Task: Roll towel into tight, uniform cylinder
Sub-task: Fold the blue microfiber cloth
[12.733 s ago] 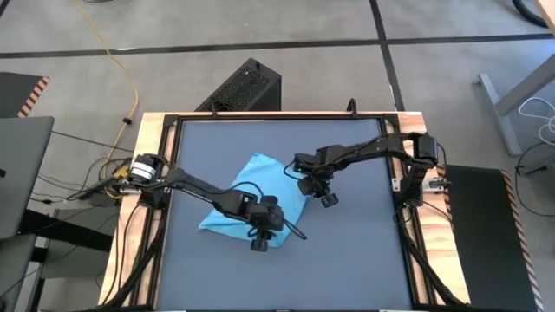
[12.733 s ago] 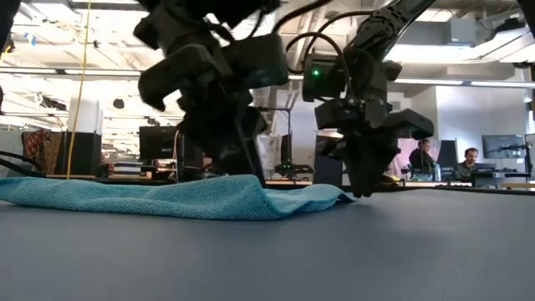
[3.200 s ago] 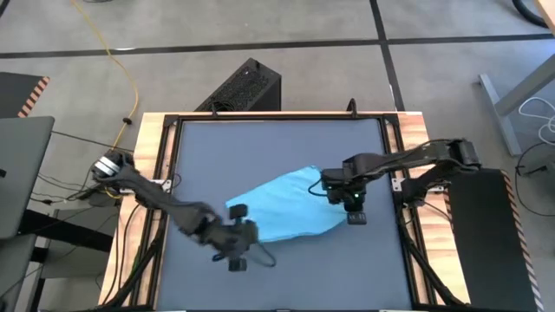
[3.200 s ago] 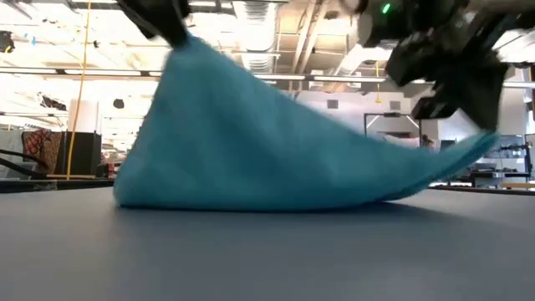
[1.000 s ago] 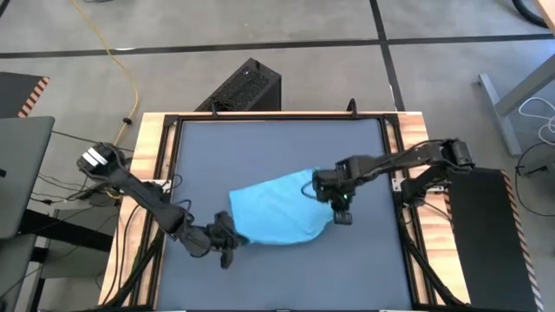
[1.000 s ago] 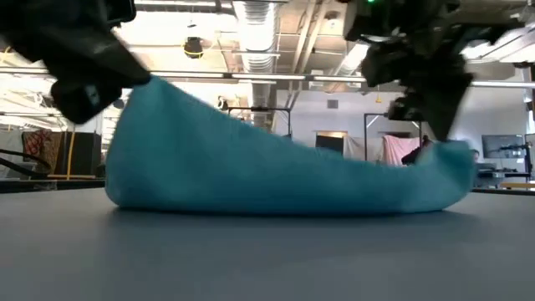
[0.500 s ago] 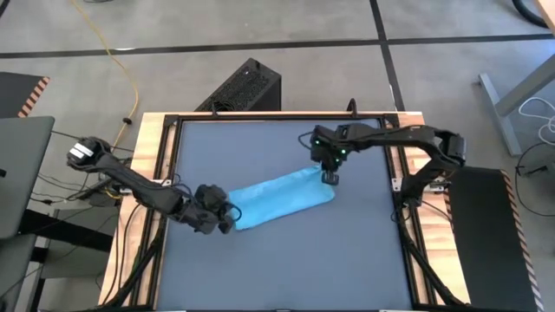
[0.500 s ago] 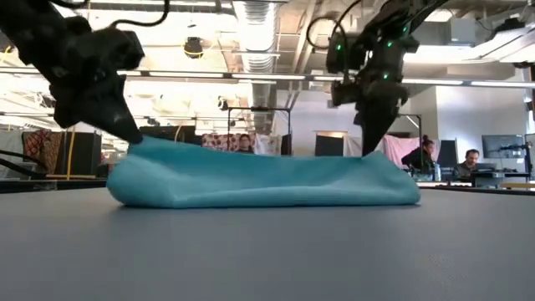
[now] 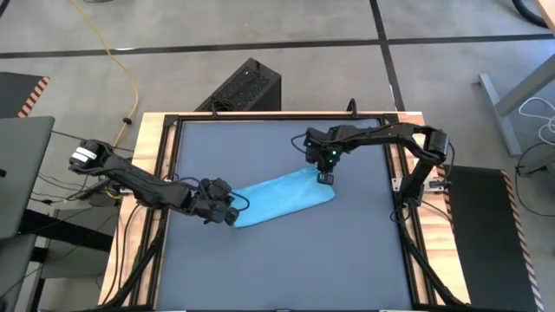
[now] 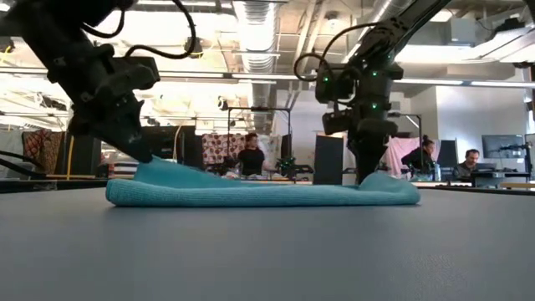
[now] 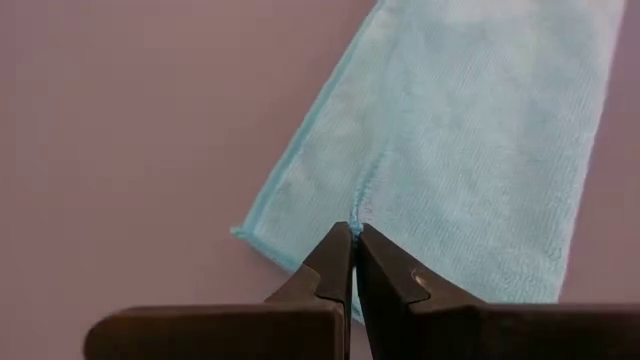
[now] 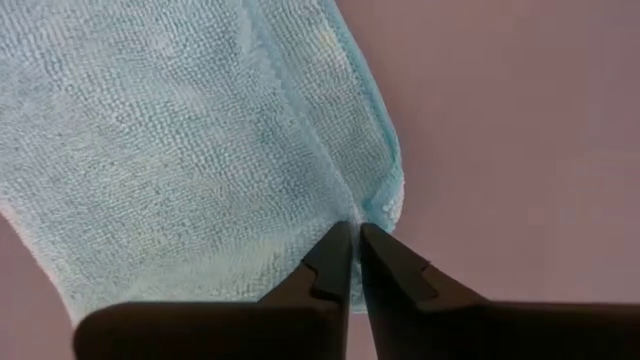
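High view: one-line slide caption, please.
Folded towel lies as a flat strip across the table, left gripper and right gripper pinching its opposite ends.

Light is even and fairly bright over the table seen from above, with only soft, short shadows under the arms. In the low view the ceiling lamps glare white, so both arms read as dark silhouettes against the lit room, and the near edge of the table looks soft and out of focus. Both wrist views give the table a pinkish-purple cast; the towel weave is sharp, the near fingers slightly blurred
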You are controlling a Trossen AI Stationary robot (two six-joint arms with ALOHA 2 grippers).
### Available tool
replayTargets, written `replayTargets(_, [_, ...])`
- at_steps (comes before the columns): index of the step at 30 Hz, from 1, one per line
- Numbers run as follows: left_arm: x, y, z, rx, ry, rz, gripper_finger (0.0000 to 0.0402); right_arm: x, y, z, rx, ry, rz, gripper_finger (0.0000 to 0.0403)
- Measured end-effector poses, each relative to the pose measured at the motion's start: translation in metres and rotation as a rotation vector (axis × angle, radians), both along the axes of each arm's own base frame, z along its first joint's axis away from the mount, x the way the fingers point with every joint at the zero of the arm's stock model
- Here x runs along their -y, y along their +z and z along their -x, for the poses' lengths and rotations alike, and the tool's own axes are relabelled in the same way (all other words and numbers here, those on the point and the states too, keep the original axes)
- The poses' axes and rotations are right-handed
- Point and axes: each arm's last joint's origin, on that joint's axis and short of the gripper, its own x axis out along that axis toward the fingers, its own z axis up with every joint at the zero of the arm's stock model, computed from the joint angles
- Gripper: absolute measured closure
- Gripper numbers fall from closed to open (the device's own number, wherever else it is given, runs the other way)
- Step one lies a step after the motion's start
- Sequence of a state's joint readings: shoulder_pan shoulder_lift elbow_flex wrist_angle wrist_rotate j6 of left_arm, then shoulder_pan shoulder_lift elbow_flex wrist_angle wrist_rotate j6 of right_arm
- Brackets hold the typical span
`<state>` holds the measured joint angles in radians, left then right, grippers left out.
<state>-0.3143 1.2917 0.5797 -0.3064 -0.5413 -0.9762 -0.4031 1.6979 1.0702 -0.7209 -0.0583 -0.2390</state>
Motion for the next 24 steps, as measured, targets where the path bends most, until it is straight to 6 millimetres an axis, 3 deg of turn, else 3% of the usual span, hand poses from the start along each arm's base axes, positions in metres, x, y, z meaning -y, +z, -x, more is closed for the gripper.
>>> replayTargets(13, [-0.003, -0.006, 0.006, -0.104, -0.019, 0.064, 0.0401, 0.017, 0.025, -0.004, 0.026, -0.049, 0.020, 0.0341])
replayTargets(24, [0.004, -0.002, 0.003, -0.041, -0.052, 0.025, 0.0401, 0.004, 0.018, -0.011, 0.079, -0.010, -0.026, 0.0341])
